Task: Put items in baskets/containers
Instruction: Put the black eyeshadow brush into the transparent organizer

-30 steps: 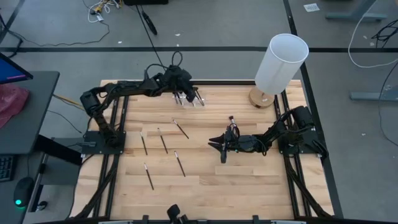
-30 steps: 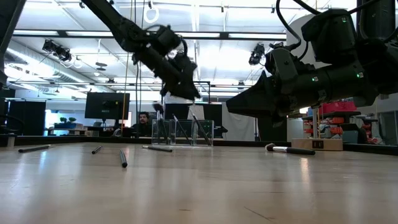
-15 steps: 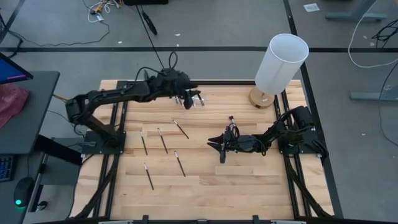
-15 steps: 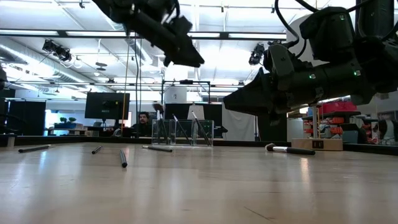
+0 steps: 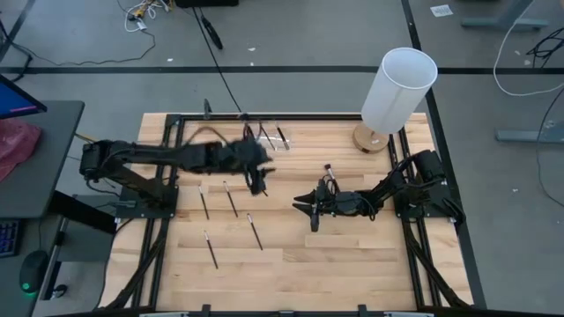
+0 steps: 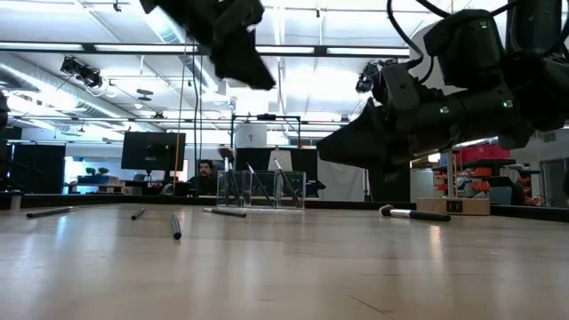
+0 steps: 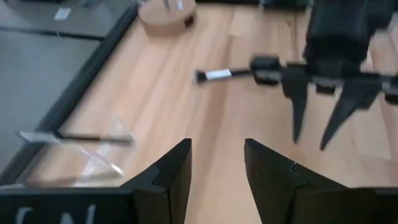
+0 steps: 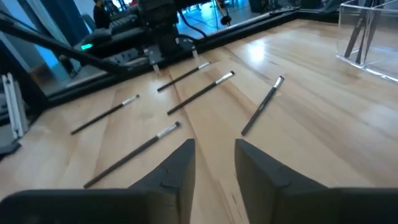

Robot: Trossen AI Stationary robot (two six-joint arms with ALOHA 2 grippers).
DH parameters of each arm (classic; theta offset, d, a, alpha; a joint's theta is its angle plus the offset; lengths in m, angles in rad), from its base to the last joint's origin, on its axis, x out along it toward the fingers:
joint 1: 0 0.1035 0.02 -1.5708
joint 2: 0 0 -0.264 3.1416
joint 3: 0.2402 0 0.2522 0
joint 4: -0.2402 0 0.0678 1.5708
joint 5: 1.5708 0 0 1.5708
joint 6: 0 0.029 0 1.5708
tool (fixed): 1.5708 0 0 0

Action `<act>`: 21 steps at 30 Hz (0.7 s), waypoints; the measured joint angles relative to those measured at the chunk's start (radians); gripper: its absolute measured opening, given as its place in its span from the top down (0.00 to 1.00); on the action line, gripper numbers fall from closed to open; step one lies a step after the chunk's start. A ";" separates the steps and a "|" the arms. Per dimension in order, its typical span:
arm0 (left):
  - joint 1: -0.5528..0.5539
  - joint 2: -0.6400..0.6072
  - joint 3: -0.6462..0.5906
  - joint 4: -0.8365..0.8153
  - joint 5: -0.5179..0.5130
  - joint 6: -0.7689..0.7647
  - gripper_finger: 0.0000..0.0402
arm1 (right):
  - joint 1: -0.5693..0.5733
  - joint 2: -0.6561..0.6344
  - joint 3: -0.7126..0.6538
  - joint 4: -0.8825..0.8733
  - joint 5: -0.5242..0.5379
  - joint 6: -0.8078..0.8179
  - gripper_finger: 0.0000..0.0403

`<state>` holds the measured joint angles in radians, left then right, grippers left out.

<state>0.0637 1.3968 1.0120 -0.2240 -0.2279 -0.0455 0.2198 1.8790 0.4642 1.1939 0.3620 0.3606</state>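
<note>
1. Dark, thin stick handles with small bristle tufts: five makeup brushes [image 5: 231,199] lie loose and flat on the wooden table [image 5: 352,255]. One of these, the nearest brush [image 5: 256,182], lies well below the left gripper's fingertips.
2. Judged by their look, the brushes are very light, stiff and slim. They would likely roll or skid if nudged, and the tufts are soft. The best hold seems to be across the middle of the handle, away from the bristles.
3. A clear plastic organiser box [image 5: 271,136] stands beyond the left gripper, near the table's far edge. Several brushes [image 6: 252,185] already stand leaning inside it. It looks light enough to be pushed if bumped.
4. The left gripper [image 5: 256,166] hangs raised above the table. Its fingers [image 7: 176,168] are parted with nothing between them.
5. One more brush [image 7: 214,75] lies beside the right arm, ahead of the left fingers in the left wrist view.
6. The right gripper [image 5: 304,204] waits low over the table, to the side of the loose brushes. Its fingers [image 8: 179,163] stand slightly apart and empty, with the loose brushes fanned out ahead of them.
7. A tall white cylinder [image 5: 397,91] on a round wooden base stands at the far corner, well apart from both grippers.
8. A person [image 6: 205,170] sits in the room behind the table.
</note>
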 joint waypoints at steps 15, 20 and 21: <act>-0.259 -0.038 -0.363 0.036 -0.175 -0.577 0.66 | 0.018 -0.022 0.207 -0.450 -0.003 -0.109 0.45; -0.349 -0.044 -0.356 -0.270 -0.285 -0.896 0.70 | 0.014 -0.017 0.230 -0.445 0.002 -0.160 0.44; -0.368 -0.044 -0.357 -0.348 -0.317 -0.981 0.71 | 0.012 -0.017 0.230 -0.445 0.002 -0.162 0.44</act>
<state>-0.3039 1.3530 0.6550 -0.5721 -0.5446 -1.0266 0.2319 1.8622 0.6945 0.7488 0.3638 0.1981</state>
